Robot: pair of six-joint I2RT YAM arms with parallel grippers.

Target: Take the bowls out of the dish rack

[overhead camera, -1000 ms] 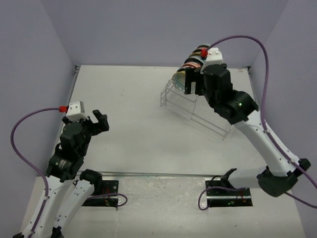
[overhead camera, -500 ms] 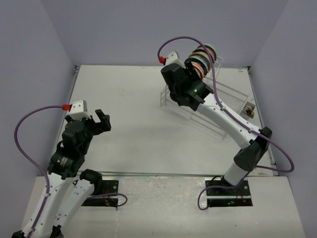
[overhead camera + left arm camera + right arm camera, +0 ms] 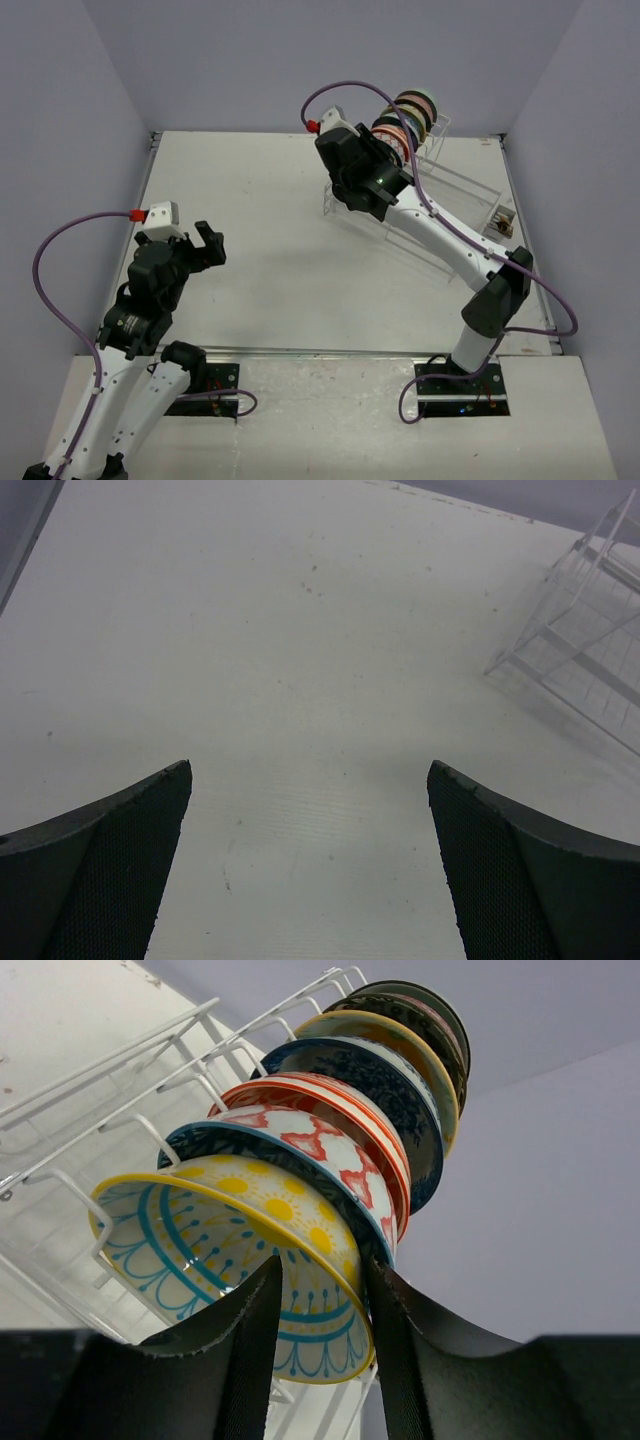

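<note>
Left pincer (image 3: pixel 308 780), splayed wide and holding nothing, high over the counter (image 3: pixel 300 630) at near left, well apart from the dish rack (image 3: pixel 425 235) at far right. Right pincer (image 3: pixel 322 1270) astride the rim of the front bowl (image 3: pixel 220 1230), white inside with teal lines, firmness of grip impossible to tell. Behind it, a tight row of more bowls (image 3: pixel 370 1080), on edge in the rack's raised slots.

Bowls (image 3: pixel 250 1230) standing in row in dish rack (image 3: pixel 585 645), table (image 3: pixel 260 200) far right.
</note>
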